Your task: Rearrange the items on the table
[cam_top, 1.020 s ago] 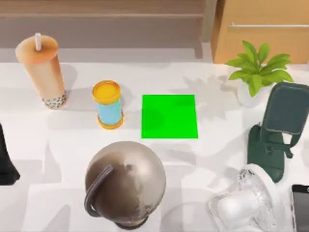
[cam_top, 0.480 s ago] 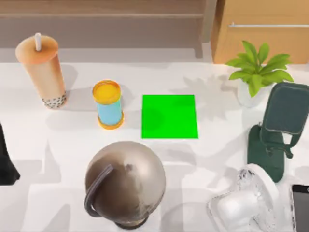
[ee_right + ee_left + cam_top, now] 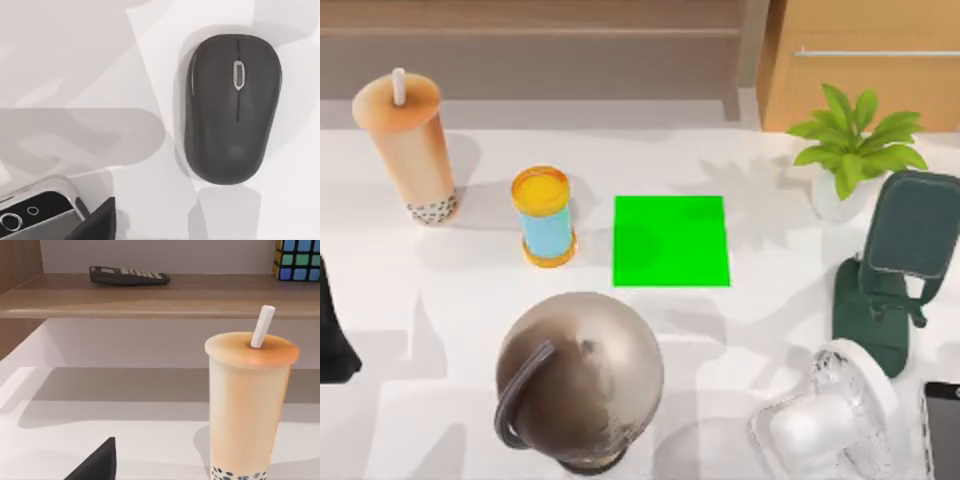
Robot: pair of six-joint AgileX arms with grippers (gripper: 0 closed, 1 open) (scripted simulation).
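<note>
Top view: the drink cup [image 3: 408,150] stood upright at the worktop's [image 3: 470,300] far left, a yellow-lidded blue can [image 3: 544,215] beside a green square [image 3: 670,241] mid-worktop, a bronze globe [image 3: 580,378] in front, with the white fan [image 3: 830,420], a dark green phone stand [image 3: 895,270], a potted plant [image 3: 850,150] and the smartphone [image 3: 942,430] at the right. Left wrist view: the cup [image 3: 248,405] stood close ahead, straw up, under a shelf [image 3: 150,295] carrying a remote [image 3: 127,276] and a puzzle cube [image 3: 297,259]; a dark tip of my left claw [image 3: 97,465] showed, can't tell if wide or narrow. Right wrist view: the black mouse [image 3: 231,107] lay flat on the worktop, apart from the smartphone's [image 3: 35,217] corner, with a tip of my right claw [image 3: 97,225] near the phone; can't tell its opening either.
</note>
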